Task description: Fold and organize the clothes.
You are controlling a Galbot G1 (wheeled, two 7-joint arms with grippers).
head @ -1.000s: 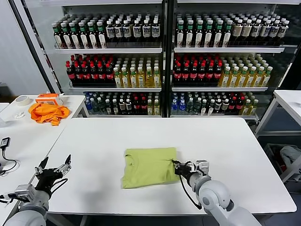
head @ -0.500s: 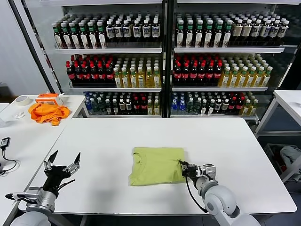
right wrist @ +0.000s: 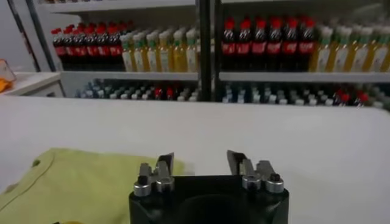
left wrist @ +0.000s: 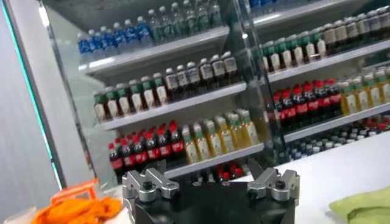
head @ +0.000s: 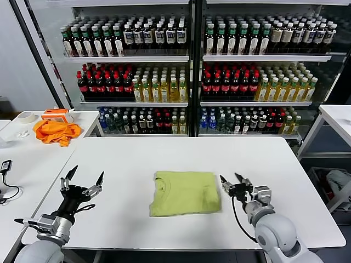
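Right gripper (head: 232,178) released, fingers spread and holding nothing, poised just beside the right edge of the T-shirt (head: 185,192) without touching it. T-shirt folded into a flat rectangle near the middle of the white table (head: 137,159), long axis running left to right, collar opening toward its left end, far edge roughly parallel to the table's far edge. Left gripper (head: 83,182) spread wide and empty, raised above the table's left front corner, well apart from the T-shirt; orange cloth (head: 53,130) on the side table (head: 85,118) to the far left; bottle shelves (head: 186,71) behind.
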